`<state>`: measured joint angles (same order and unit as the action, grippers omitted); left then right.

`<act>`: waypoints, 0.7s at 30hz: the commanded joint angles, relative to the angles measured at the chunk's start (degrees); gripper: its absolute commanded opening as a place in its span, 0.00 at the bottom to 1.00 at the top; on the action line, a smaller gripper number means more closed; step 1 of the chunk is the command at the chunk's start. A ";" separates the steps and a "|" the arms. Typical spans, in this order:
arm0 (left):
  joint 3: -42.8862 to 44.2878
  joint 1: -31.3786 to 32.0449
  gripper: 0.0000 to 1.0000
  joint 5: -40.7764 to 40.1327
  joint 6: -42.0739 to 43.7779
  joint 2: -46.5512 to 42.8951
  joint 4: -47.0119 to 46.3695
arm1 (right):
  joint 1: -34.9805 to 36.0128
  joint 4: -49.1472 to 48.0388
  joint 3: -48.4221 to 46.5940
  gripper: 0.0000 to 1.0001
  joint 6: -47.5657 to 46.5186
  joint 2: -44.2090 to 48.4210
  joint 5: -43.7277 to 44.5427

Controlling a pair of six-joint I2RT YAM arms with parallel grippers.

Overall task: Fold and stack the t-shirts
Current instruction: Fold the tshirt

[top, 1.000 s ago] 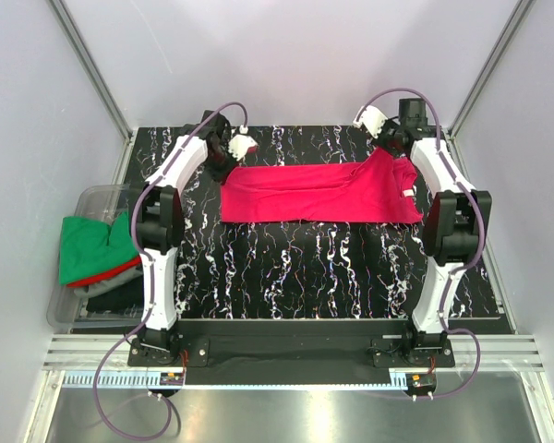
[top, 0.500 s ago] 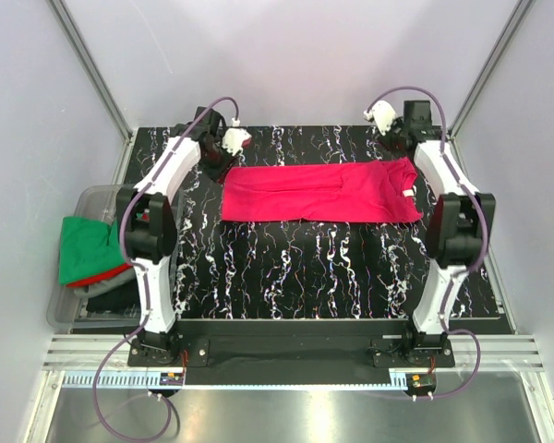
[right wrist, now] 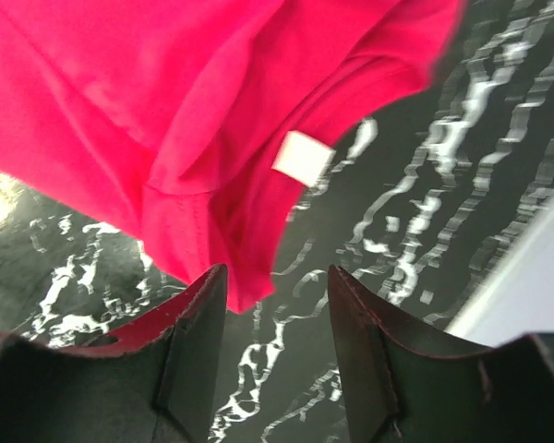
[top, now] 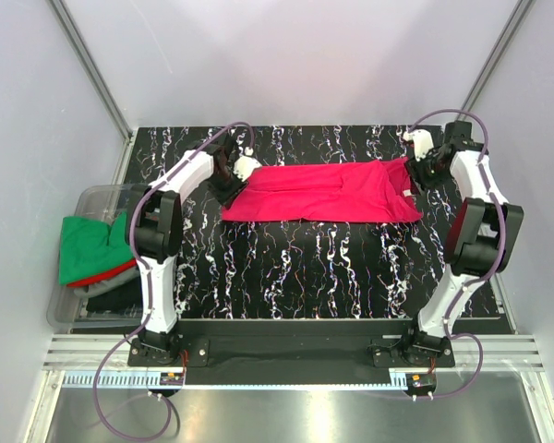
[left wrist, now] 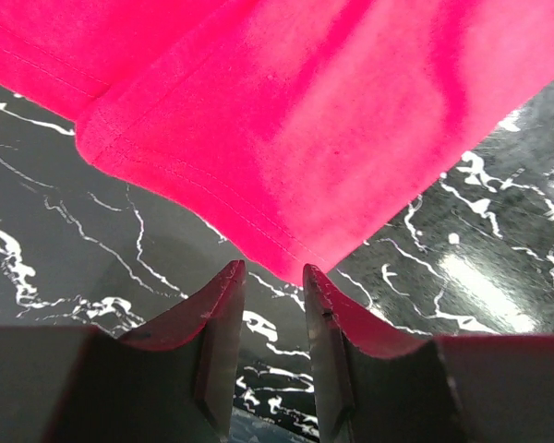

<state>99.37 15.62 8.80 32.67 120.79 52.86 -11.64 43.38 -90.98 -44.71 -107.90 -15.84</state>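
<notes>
Top external view: the crimson t-shirt (top: 323,192) lies as a long flat band across the far part of the marbled table (top: 305,268). The left gripper (top: 233,187) sits at its left end and the right gripper (top: 419,169) at its collar end. A green t-shirt (top: 88,245), a red t-shirt (top: 111,274) and a dark t-shirt (top: 111,295) wait in the clear bin (top: 92,196) at the left.

Left wrist view: the left gripper (left wrist: 272,269) has its fingers apart with nothing between them, and a stitched hem corner of the crimson t-shirt (left wrist: 332,120) lies just beyond the tips. For a clean fold, that arm should probably go in low and pinch every layer at the corner, not only the top one.

Right wrist view: the right gripper (right wrist: 275,274) is likewise spread and empty. The bunched collar edge of the crimson t-shirt (right wrist: 120,92), with its white label (right wrist: 302,157), lies just ahead of it. The cloth is rumpled here, so a bite on the doubled edge beside the label seems wiser. Both ends should then rise together to keep the band square.
</notes>
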 commanded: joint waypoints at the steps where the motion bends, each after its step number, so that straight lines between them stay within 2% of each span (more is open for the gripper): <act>1: 1.70 -0.32 0.36 0.87 -0.32 0.93 -1.27 | -0.31 8.46 -4.73 0.55 -1.17 -3.72 -7.09; 9: 1.61 -0.32 0.36 0.26 -0.85 2.34 -1.27 | -1.72 13.83 -11.40 0.56 -1.35 -10.22 -15.27; 14: 1.97 -0.32 0.36 -0.45 -0.85 3.05 -1.18 | -1.72 15.51 -14.75 0.56 -1.08 -13.91 -15.72; 21: 2.23 -0.32 0.36 -1.41 -0.59 3.92 -1.27 | -1.72 22.80 -19.32 0.55 -4.06 -18.58 -15.10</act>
<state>99.39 15.40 8.32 32.40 124.66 52.62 -13.04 61.14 -107.74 -46.70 -125.40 -29.69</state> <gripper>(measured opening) 0.362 0.553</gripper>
